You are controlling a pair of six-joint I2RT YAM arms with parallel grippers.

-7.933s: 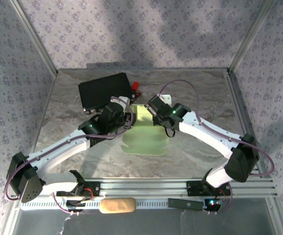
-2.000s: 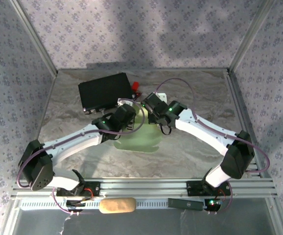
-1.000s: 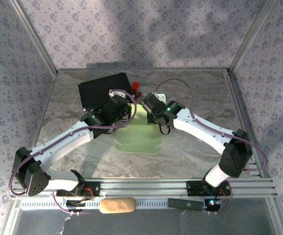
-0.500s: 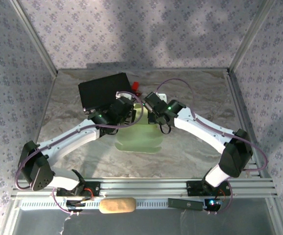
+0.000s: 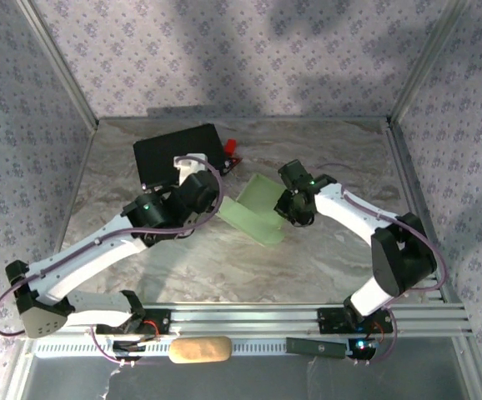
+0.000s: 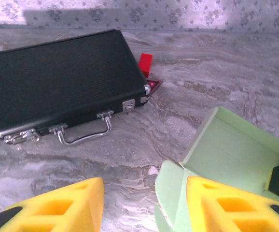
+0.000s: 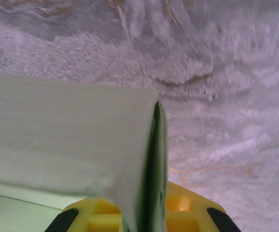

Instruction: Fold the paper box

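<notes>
Right pincer (image 5: 292, 205) is clamped on a raised edge of the paper box (image 5: 253, 215), a pale green, matte thin-card tray, half folded, open side up, lying diagonally mid-tabletop (image 5: 341, 158). Left pincer (image 6: 144, 193) stands apart, empty, just beside its flap.

No lettering legible anywhere — the red piece (image 6: 145, 63) is perhaps too small.

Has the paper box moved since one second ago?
Yes. The paper box has shifted right, away from the black case, and one panel now stands raised, pinched by the right gripper.
</notes>
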